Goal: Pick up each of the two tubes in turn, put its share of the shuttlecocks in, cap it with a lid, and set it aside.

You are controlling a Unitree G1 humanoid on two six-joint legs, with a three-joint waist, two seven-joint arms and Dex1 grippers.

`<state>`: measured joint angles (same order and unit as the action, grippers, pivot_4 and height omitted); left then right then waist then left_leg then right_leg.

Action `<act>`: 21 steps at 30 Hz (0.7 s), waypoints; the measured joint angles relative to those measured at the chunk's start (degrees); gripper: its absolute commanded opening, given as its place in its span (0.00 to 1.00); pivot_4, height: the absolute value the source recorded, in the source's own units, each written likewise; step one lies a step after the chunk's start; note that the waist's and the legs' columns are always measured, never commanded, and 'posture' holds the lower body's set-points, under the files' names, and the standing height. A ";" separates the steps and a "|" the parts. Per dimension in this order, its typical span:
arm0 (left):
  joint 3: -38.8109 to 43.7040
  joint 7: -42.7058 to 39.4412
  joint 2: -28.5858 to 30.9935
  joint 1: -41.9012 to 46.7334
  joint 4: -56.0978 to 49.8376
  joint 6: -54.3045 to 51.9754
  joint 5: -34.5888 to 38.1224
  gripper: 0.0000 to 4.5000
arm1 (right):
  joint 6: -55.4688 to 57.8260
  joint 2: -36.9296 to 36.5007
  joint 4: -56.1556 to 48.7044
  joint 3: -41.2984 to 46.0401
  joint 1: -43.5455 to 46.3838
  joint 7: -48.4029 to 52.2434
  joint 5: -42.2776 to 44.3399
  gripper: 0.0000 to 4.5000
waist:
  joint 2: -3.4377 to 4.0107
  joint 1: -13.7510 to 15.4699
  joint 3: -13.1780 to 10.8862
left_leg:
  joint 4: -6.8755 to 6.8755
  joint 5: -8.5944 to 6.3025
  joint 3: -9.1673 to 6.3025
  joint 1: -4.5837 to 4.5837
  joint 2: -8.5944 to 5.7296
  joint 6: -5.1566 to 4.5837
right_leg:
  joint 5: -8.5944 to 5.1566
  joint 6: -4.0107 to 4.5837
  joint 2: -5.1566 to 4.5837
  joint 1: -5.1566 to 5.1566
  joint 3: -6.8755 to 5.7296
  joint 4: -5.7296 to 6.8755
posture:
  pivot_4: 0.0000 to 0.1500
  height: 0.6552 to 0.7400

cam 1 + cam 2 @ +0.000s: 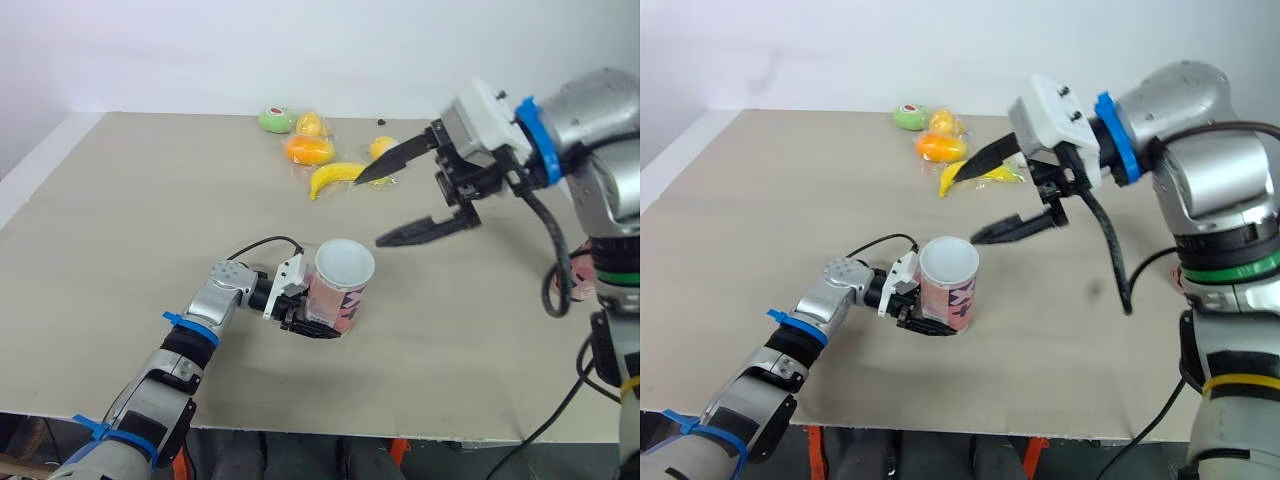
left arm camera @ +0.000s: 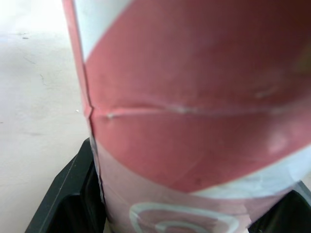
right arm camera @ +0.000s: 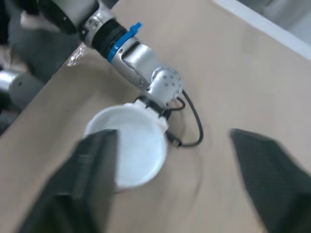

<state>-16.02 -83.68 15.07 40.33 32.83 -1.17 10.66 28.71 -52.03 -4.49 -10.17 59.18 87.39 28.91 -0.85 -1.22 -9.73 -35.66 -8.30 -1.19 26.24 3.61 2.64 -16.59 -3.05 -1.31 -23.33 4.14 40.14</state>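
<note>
On the table, left fingers clamp the upright tube, axis vertical; right fingers gape wide, empty.

No text, brand, number or sign can be read.

Printed marks present, none legible:
- The tube carries a pink-and-white printed wrap. In the left wrist view a white spiral line appears on the pink area near its lower end; this is a motif, not a character.
- Dark marks on the tube's side may be lettering but are too small to make out.
- The green round item at the far side of the table bears a red-and-white patch, possibly a label. Its content cannot be read.
</note>
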 measured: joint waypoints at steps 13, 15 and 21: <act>1.78 0.43 0.08 -1.60 -1.92 -2.59 2.35 0.99 | 10.27 3.60 -21.76 17.42 -37.90 -24.59 7.02 1.00 | 0.10 -0.15 -0.09 | -0.11 0.02 -0.03 0.05 -0.03 -0.02 | -0.10 -0.43 0.01 0.06 0.03 -0.04 | 1.00 0.43; 1.97 0.15 0.30 -1.59 -1.97 -3.16 2.75 0.99 | 10.91 3.57 -24.41 17.82 -39.99 -25.73 7.92 1.00 | 0.07 -0.12 -0.10 | -0.12 0.02 -0.07 0.05 -0.03 -0.02 | -0.11 -0.45 0.02 0.10 0.00 -0.05 | 1.00 0.43; 2.39 -1.66 2.38 -1.57 -2.49 -4.93 3.18 0.99 | 12.00 4.44 -26.84 14.25 -42.46 -27.72 8.21 1.00 | 0.00 -0.13 -0.15 | -0.17 0.02 -0.06 0.07 -0.03 -0.02 | -0.08 -0.47 0.01 0.08 0.01 -0.07 | 1.00 0.43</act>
<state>-13.63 -85.33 17.45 38.76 30.34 -6.10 13.84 40.71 -47.59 -31.33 4.08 16.72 59.67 37.12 -0.86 -1.35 -9.88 -35.83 -8.28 -1.25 26.32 3.58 2.62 -16.67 -3.52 -1.30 -23.25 4.16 40.07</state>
